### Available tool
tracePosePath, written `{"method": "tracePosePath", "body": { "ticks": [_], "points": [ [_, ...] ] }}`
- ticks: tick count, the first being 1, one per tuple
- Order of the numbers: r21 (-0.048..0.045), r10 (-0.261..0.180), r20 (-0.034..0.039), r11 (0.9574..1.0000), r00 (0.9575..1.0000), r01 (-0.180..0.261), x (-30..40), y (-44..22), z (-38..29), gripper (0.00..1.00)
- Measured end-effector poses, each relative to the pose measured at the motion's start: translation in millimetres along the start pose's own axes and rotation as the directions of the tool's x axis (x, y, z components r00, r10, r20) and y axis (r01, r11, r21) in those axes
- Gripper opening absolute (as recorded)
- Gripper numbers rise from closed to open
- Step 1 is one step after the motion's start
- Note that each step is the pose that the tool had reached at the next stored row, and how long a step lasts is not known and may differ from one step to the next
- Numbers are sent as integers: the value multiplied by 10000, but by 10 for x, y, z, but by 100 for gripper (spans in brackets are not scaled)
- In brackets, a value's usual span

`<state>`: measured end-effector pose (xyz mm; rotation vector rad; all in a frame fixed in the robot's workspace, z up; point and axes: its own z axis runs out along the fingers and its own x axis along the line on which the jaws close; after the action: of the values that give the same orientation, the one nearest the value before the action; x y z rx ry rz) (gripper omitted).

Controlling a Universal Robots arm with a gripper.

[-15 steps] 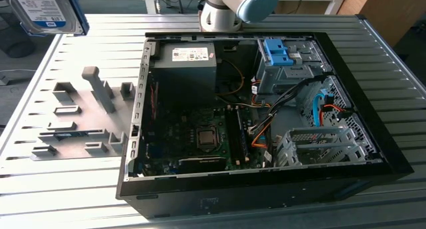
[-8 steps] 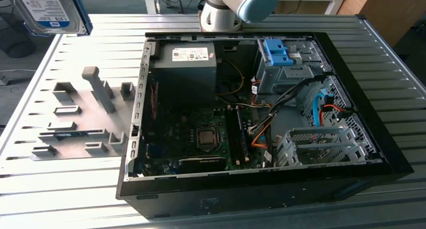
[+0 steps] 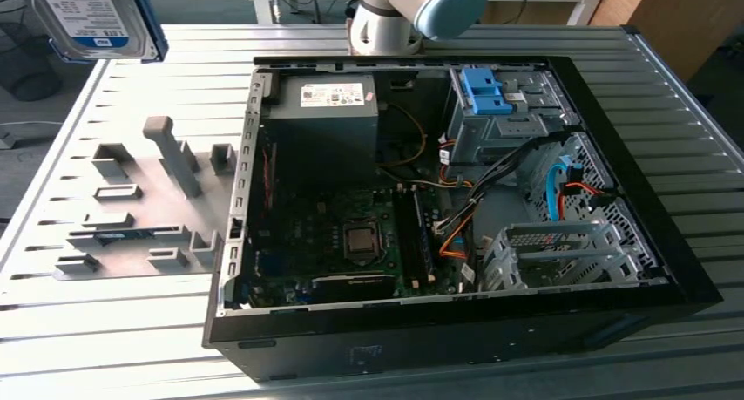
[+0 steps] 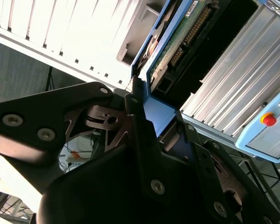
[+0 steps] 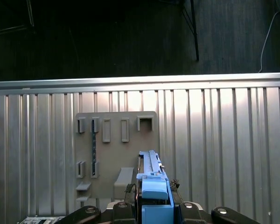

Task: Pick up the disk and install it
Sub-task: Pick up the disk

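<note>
Disk [image 3: 93, 16] clamped in tool [image 4: 161, 119], long axis seemingly pointing down.

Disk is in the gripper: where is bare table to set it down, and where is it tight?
Free: the table slats between the grey fixture plate and the near edge, on the exterior view's left of the case; also the strip on the exterior view's right of it. Crowded: inside the case, among the cables.
</note>
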<state>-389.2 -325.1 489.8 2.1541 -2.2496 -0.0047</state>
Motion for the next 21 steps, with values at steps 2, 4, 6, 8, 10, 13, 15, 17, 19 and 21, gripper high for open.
{"method": "tracePosePath", "body": {
  "ticks": [2, 4, 6, 8, 10, 13, 15, 17, 19, 21],
  "points": [
    [1, 0, 1, 10000, 10000, 0, -1, -16, 0, 37],
    [1, 0, 1, 10000, 10000, 0, -2, -32, 0, 37],
    [0, 0, 0, 10000, 10000, 0, -2, -48, -1, 37],
    [1, 0, 0, 10000, 10000, 0, -3, -64, -1, 37],
    [1, 0, 1, 10000, 10000, 0, -3, -79, -1, 37],
    [0, 0, 0, 10000, 10000, 0, -5, -104, -2, 37],
    [1, 0, 0, 10000, 10000, 0, -5, -120, -2, 37],
    [0, 0, 0, 10000, 10000, 0, -6, -135, -3, 37],
    [0, 0, 0, 10000, 10000, 0, -7, -150, -3, 37],
    [0, 0, 0, 10000, 10000, 0, -7, -167, -4, 37]
  ]
}}
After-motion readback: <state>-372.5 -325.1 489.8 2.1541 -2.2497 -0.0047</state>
